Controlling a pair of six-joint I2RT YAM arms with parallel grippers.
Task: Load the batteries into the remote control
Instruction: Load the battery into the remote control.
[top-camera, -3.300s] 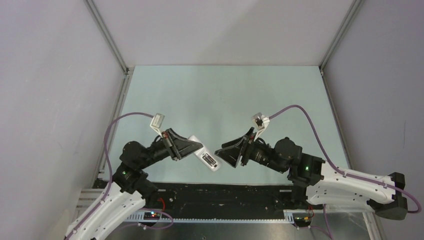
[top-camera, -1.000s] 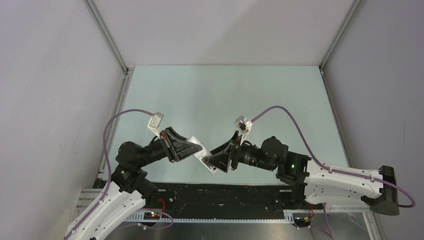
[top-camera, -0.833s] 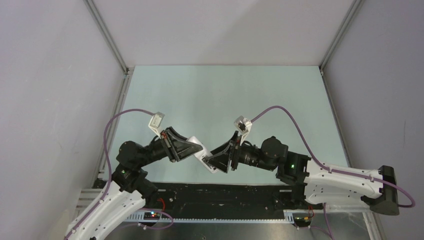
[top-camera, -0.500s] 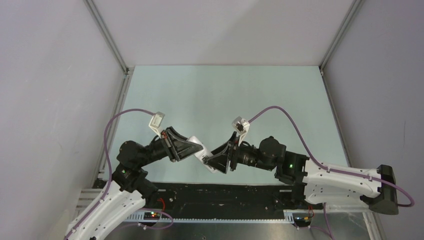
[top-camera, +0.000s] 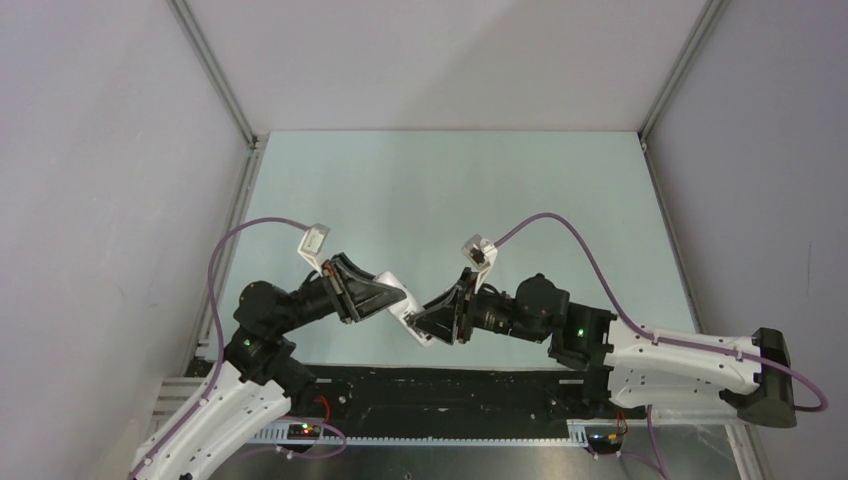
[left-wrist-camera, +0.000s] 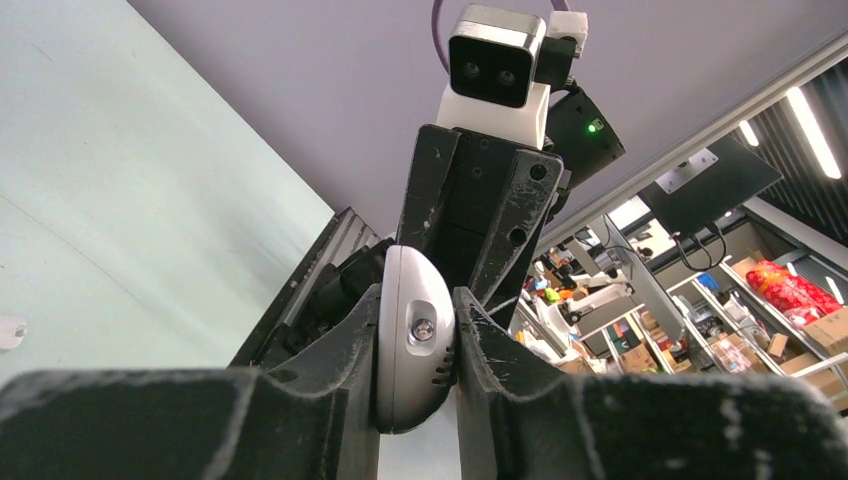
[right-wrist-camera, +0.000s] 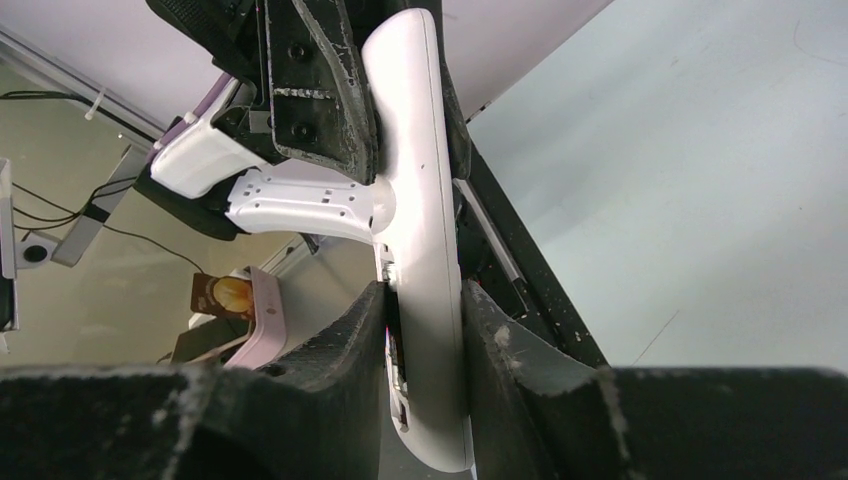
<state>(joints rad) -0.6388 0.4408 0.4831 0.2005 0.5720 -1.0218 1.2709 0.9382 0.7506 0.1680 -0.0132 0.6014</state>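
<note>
The white remote control (top-camera: 409, 318) is held in the air between both grippers, near the table's front edge. My left gripper (top-camera: 397, 300) is shut on one end of it. In the left wrist view the rounded end (left-wrist-camera: 415, 340) sits tight between the fingers. My right gripper (top-camera: 428, 320) is shut on the other end. In the right wrist view the remote (right-wrist-camera: 420, 230) runs up between the fingers to the left gripper (right-wrist-camera: 310, 80). A dark open slot (right-wrist-camera: 391, 345) shows along its left side. I cannot make out the batteries.
The pale green table (top-camera: 450, 200) lies behind the grippers, with grey walls on three sides. A black strip (top-camera: 450, 385) runs along the front edge by the arm bases. A small white piece (left-wrist-camera: 6, 332) shows at the left wrist view's left edge.
My right gripper has moved left from clear of the remote and closed on its free end. Over the last second it has only crept slightly left. The left gripper has kept its hold.
</note>
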